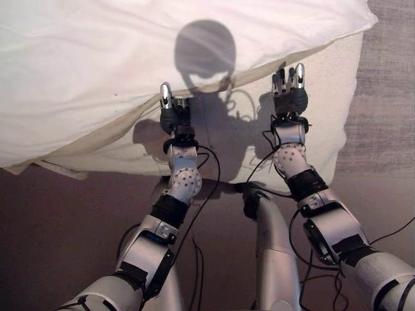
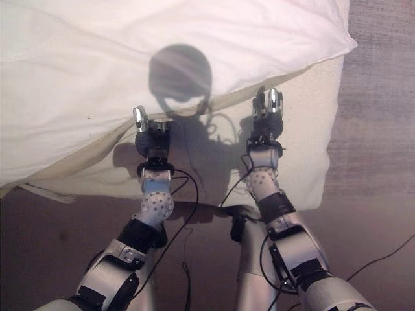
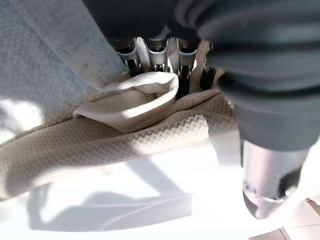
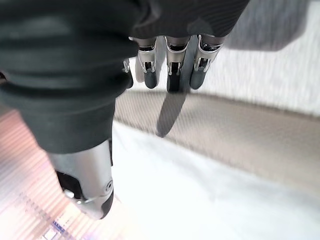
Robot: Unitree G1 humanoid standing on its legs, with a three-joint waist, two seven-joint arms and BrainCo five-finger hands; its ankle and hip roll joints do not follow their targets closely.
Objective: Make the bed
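A white duvet (image 1: 97,65) lies slantwise over the bed, above a cream sheet (image 1: 324,103). A beige woven blanket (image 1: 91,146) peeks out under the duvet's near edge. My left hand (image 1: 174,115) is at that edge, its fingers (image 3: 157,52) straight against a bunched fold of the beige blanket (image 3: 140,100), thumb out to the side. My right hand (image 1: 290,97) hovers over the cream sheet just short of the duvet's edge. Its fingers (image 4: 172,70) are straight and hold nothing.
The bed's near edge (image 1: 130,170) runs beneath my forearms, with brown floor below it. A grey rug (image 1: 389,84) lies past the bed's right side. The duvet's corner (image 1: 366,19) reaches the far right of the bed.
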